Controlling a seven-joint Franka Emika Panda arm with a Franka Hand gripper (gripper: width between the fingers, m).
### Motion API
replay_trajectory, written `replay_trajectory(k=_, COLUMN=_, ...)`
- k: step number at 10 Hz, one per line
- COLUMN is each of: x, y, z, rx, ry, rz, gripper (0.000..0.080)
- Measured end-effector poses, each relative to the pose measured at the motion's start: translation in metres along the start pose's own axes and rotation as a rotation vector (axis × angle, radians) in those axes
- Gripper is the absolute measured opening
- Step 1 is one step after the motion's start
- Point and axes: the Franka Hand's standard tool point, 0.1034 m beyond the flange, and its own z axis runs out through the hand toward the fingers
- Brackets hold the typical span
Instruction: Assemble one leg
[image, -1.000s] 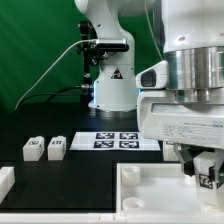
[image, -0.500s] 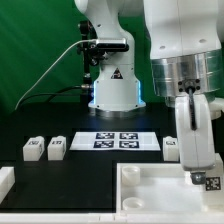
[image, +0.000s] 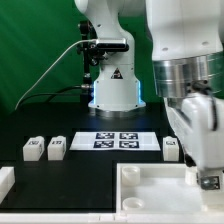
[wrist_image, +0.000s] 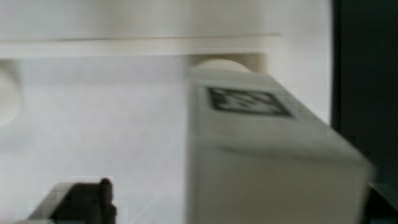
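Note:
My gripper (image: 207, 172) is opening around a white leg (image: 210, 181) with a black-and-white tag that stands upright in the right part of the big white tray (image: 150, 190). In the wrist view the tagged leg (wrist_image: 267, 140) fills the middle, its tag facing the camera, with the tray floor (wrist_image: 98, 110) behind it. One dark finger (wrist_image: 82, 205) shows beside the leg. Two more legs (image: 33, 148) (image: 57, 147) stand on the black table at the exterior view's left. A further leg (image: 172, 148) stands behind the tray.
The marker board (image: 118, 140) lies in the middle of the table in front of the robot base (image: 112, 92). A white part (image: 5, 181) shows at the lower left edge of the exterior view. The tray's raised rim (image: 125, 172) borders the tagged leg's area.
The wrist has turned about its vertical axis, so the hand now shows narrow side on. The tagged leg has stayed in the same right part of the tray.

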Motion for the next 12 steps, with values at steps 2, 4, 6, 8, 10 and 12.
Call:
replay_trajectory(k=2, x=-0.012, y=-0.001, z=-0.010, rx=0.015, ry=-0.007, rz=-0.379, gripper=0.0647)
replay_trajectory(k=4, x=-0.007, y=0.000, z=-0.010, rx=0.005, ry=0.008, rz=-0.589, gripper=0.0647)
replay_trajectory(k=6, x=-0.004, y=-0.002, z=-0.009, rx=-0.008, ry=0.026, rz=-0.808, gripper=0.0649)
replay_trajectory(k=8, x=0.007, y=-0.023, z=-0.006, rx=-0.006, ry=0.078, rz=-1.122, gripper=0.0649)
replay_trajectory(k=10, x=0.006, y=-0.020, z=-0.005, rx=-0.007, ry=0.076, rz=-1.035, gripper=0.0640)
replay_trajectory(k=12, x=0.006, y=-0.020, z=-0.005, rx=0.001, ry=0.074, rz=-0.861, gripper=0.0464)
